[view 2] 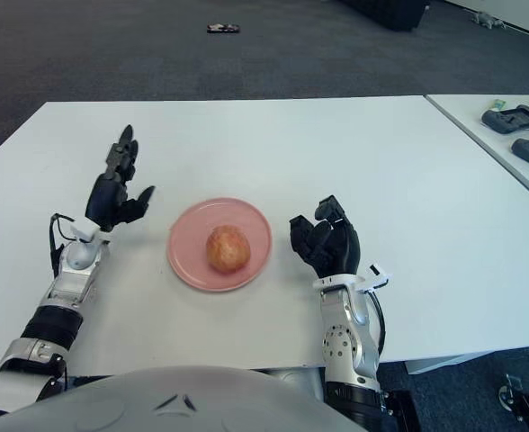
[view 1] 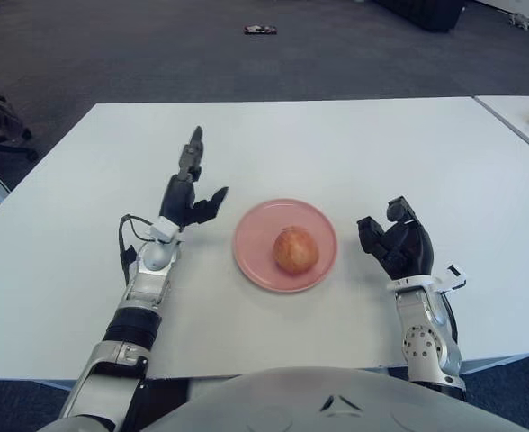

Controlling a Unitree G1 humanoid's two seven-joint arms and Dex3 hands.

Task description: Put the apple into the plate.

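A reddish-yellow apple lies inside the pink plate near the middle of the white table. My left hand is raised to the left of the plate, clear of it, fingers spread and holding nothing. To the right of the plate my right hand stands upright with its fingers loosely curled around nothing.
A second white table stands at the right with dark devices on it. A small dark object lies on the grey carpet far behind. The near table edge runs beneath my forearms.
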